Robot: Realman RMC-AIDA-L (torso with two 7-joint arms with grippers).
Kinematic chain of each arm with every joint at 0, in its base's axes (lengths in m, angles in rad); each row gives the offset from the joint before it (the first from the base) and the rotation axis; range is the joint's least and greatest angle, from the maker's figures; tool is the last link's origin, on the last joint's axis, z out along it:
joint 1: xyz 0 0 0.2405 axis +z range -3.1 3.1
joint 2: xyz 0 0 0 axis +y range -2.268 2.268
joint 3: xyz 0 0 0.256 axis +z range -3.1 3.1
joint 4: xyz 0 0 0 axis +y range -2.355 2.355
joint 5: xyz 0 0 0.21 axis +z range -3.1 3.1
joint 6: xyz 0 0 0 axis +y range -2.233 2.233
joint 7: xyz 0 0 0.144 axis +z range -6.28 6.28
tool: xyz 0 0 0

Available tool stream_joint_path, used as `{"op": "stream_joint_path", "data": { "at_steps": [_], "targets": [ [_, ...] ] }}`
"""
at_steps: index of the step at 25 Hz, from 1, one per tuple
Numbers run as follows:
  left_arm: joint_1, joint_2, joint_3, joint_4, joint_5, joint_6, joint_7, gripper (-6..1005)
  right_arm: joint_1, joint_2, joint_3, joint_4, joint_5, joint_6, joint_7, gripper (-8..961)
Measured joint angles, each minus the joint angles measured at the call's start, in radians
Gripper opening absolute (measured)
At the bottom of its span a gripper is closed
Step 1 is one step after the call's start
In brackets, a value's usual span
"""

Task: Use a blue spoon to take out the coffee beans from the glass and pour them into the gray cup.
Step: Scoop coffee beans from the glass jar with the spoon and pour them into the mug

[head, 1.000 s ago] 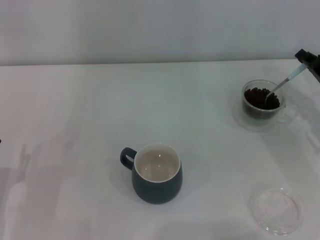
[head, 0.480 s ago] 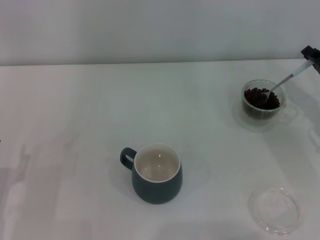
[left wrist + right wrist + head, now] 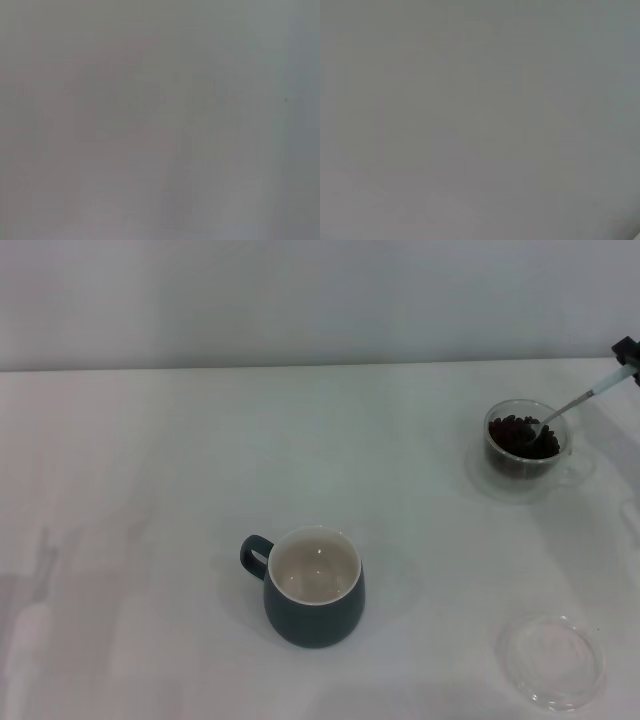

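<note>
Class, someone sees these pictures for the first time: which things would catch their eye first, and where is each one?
The gray cup stands alone near the front middle of the white table, empty inside. At the far right, the glass of dark coffee beans has the blue spoon dipped in, held by the right gripper at the picture's edge.

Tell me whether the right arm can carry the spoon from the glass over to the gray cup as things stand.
Probably yes. The right gripper holds the blue spoon, its bowl in the glass, and only bare table lies between there and the gray cup.
</note>
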Motion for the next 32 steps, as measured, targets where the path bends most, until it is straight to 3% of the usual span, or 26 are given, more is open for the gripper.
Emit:
{"op": "stream_joint_path", "data": {
  "at_steps": [21,32],
  "targets": [
    [-0.002,0.002,0.0,-0.013,-0.01,0.001,-0.015,731,-0.034,-0.004,-0.012,0.024,0.09,-0.079,0.109,233],
    [-0.007,0.001,0.0,-0.015,-0.013,0.001,-0.015,731,-0.04,-0.004,-0.153,0.016,0.084,-0.164,0.192,239]
  ]
}}
